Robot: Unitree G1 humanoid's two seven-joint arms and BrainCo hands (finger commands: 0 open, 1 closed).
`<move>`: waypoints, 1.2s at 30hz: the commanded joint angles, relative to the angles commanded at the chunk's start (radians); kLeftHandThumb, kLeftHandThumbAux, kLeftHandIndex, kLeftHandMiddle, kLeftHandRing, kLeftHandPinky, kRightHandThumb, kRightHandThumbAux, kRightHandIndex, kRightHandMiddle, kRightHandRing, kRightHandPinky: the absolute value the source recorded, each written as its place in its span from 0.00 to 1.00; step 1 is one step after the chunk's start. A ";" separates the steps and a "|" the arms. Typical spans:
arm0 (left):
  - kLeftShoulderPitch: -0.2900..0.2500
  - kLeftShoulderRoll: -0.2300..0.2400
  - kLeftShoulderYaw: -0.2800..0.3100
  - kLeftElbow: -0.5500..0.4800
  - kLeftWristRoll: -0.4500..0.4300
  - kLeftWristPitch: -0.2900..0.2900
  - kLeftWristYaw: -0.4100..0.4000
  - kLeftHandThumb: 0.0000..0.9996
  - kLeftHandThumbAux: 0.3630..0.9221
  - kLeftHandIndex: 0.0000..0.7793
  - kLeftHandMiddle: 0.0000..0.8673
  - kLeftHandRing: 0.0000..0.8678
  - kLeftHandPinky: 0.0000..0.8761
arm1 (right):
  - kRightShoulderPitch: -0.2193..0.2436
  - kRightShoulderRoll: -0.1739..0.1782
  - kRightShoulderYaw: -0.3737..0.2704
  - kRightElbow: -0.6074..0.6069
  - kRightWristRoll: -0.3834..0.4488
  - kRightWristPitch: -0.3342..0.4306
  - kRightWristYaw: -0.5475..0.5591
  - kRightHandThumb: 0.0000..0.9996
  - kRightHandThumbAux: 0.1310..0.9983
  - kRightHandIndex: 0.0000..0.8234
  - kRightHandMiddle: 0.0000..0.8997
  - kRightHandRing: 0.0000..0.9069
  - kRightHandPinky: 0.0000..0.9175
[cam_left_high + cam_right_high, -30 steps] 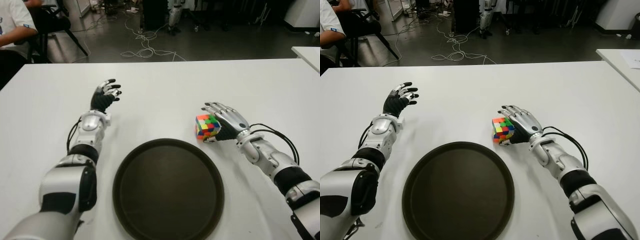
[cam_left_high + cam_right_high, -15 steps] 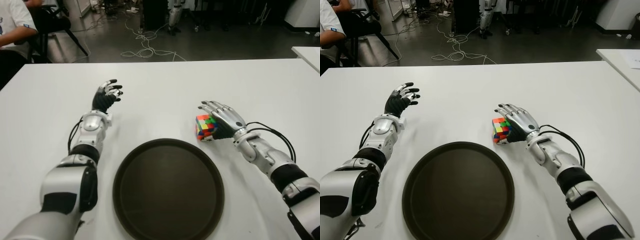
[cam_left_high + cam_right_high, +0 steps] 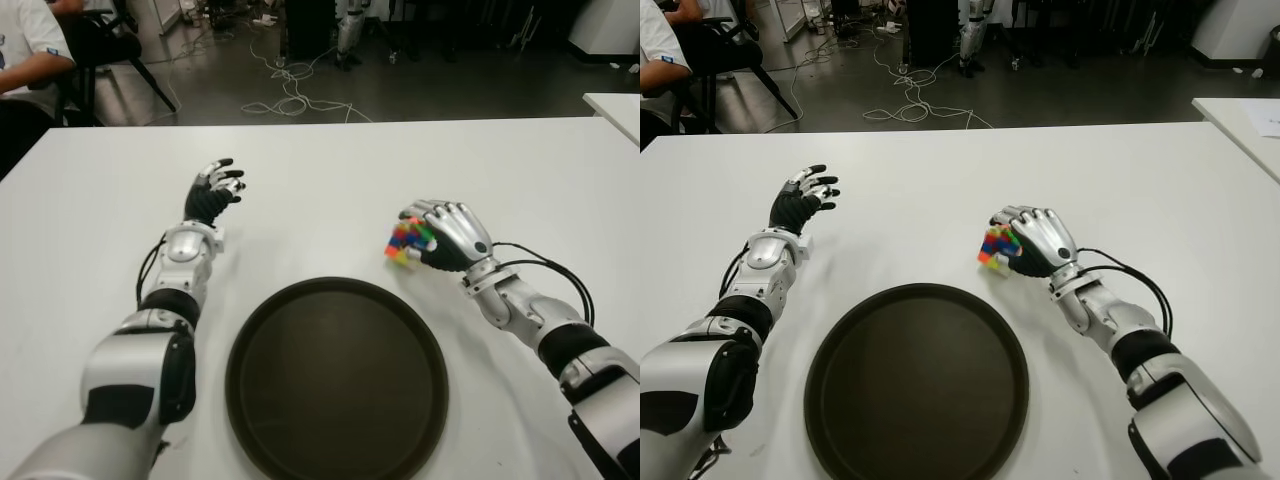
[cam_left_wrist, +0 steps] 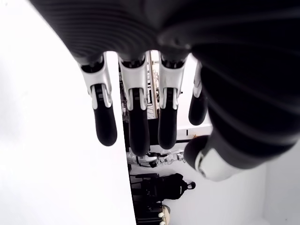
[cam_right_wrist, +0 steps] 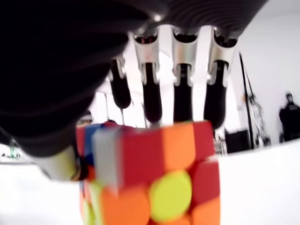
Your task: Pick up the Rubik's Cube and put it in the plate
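Right hand: our right hand, right of centre in the eye view, has its fingers curled around the Rubik's Cube.
Cube: tilted in the grasp, just beyond the plate rim.
Left hand: our left hand, upper left, is relaxed and holds nothing.
Advice: we should keep the 4 fingers firm, lift clear of the rim, then lower over the middle of the plate.

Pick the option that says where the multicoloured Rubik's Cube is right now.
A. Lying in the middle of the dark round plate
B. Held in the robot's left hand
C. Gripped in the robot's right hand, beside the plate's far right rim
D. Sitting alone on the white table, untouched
C: the multicoloured Rubik's Cube sits tilted inside the curled fingers of the right hand, outside the empty dark round plate; the left hand holds nothing.
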 joint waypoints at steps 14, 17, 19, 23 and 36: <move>0.000 0.001 -0.003 0.000 0.000 -0.001 0.000 0.47 0.61 0.26 0.34 0.34 0.35 | -0.011 0.001 -0.007 0.029 0.012 -0.041 -0.034 0.84 0.63 0.53 0.51 0.54 0.53; 0.000 0.001 -0.003 0.000 0.000 -0.004 0.001 0.47 0.61 0.27 0.35 0.35 0.36 | -0.011 0.000 -0.009 0.029 0.013 -0.045 -0.043 0.84 0.63 0.54 0.50 0.53 0.52; 0.001 0.000 -0.003 -0.001 0.000 -0.006 0.001 0.47 0.61 0.27 0.35 0.35 0.36 | -0.010 0.000 -0.011 0.028 0.014 -0.044 -0.044 0.84 0.63 0.54 0.49 0.52 0.51; 0.002 0.000 -0.004 -0.002 0.000 -0.009 0.001 0.46 0.62 0.27 0.35 0.34 0.36 | -0.007 -0.001 -0.016 0.026 0.020 -0.047 -0.041 0.84 0.63 0.55 0.48 0.49 0.49; 0.004 -0.002 -0.005 -0.003 0.000 -0.011 0.005 0.44 0.61 0.26 0.34 0.34 0.35 | -0.006 0.001 -0.026 0.035 0.024 -0.051 -0.052 0.84 0.64 0.56 0.46 0.46 0.48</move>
